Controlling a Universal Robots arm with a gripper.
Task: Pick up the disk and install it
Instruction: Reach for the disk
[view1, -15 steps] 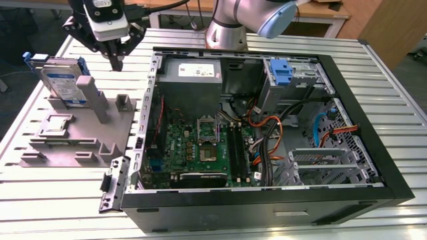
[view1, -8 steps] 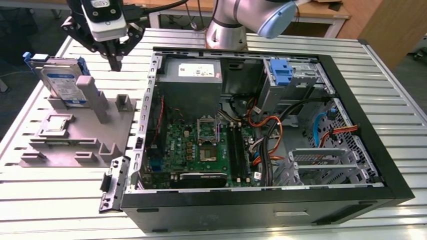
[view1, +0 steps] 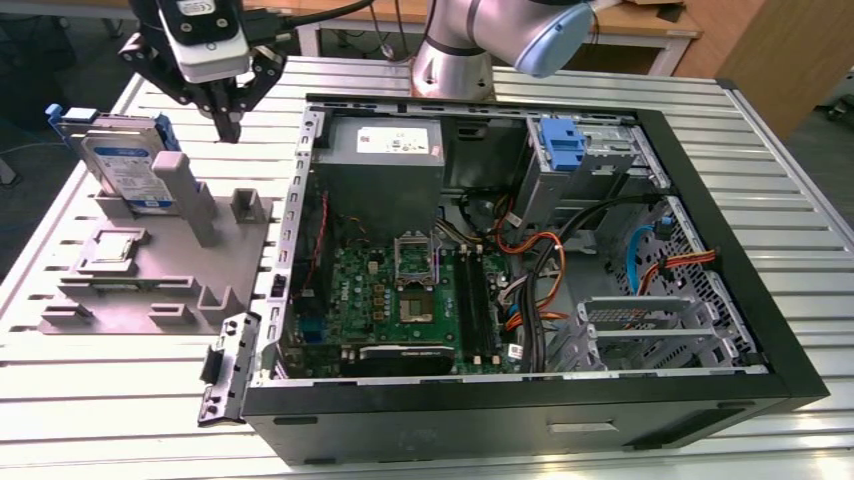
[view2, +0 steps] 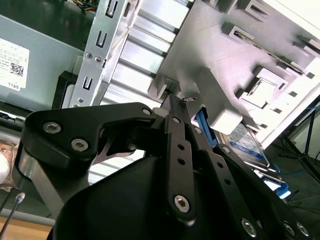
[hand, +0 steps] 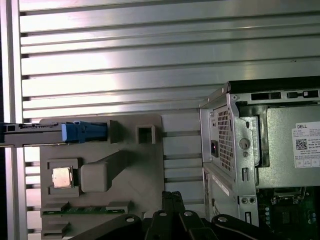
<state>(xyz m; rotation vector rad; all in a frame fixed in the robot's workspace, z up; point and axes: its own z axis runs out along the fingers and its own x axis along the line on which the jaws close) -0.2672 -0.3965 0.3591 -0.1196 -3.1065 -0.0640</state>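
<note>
The disk (view1: 124, 168), a silver-grey drive with a white-and-blue label and blue rails, stands on edge in a slot at the far end of the grey fixture (view1: 160, 270). In the first wrist view the disk (hand: 55, 134) shows edge-on, and in the second wrist view the disk (view2: 246, 144) lies beyond the fingers. My gripper (view1: 228, 130) hangs above the fixture, to the exterior view's right of the disk and apart from it. It points down, shut, with nothing held. The fingertips meet in both wrist views: gripper (view2: 179, 100), gripper (hand: 172, 195).
The open computer case (view1: 694, 180) lies to the exterior view's right of the fixture, with a motherboard (view1: 400, 290), cables and an upright blue latch (view1: 561, 140). A small square chip (hand: 62, 177) sits on the fixture. A grey post (view1: 187, 200) rises beside the disk.
</note>
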